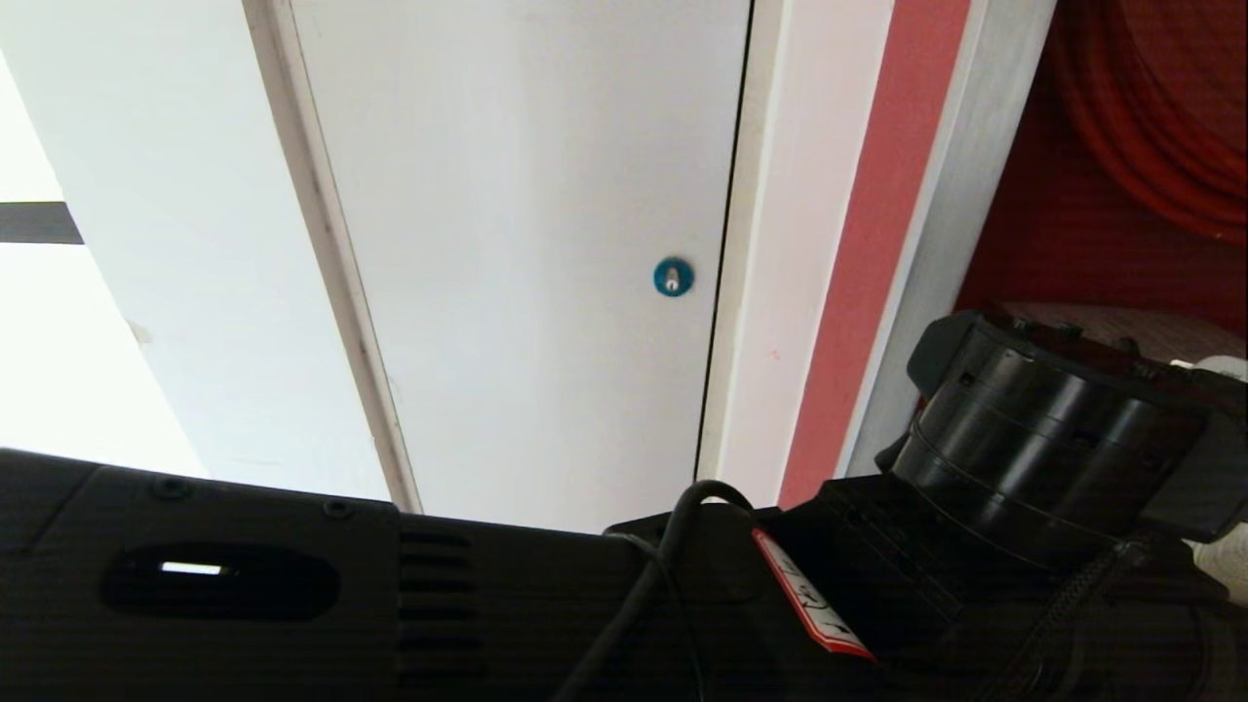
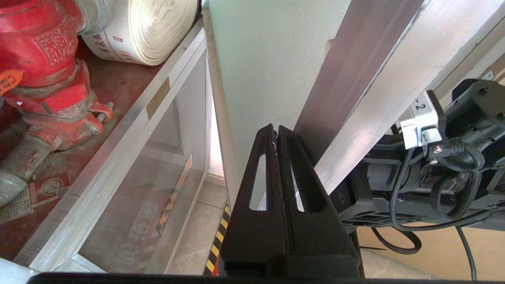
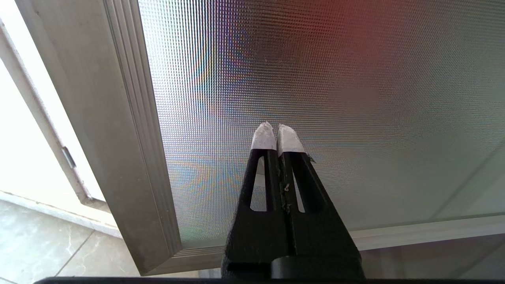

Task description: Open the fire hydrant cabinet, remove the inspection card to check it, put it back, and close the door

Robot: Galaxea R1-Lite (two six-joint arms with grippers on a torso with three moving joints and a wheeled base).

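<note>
Cabinet (image 2: 118, 130) open, red hydrant valve (image 2: 43, 75) and rolled white hose (image 2: 146, 27) inside. Left gripper (image 2: 276, 132) just outside cabinet, jaws clenched, empty, tips by door (image 2: 367, 98) edge. Right gripper (image 3: 276, 132) facing textured glass panel (image 3: 335, 98), jaws clenched, empty. Inspection card not visible.

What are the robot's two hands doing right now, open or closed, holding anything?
Left gripper: fingers closed, holding nothing, beside the open door.
Right gripper: fingers closed, empty.
</note>
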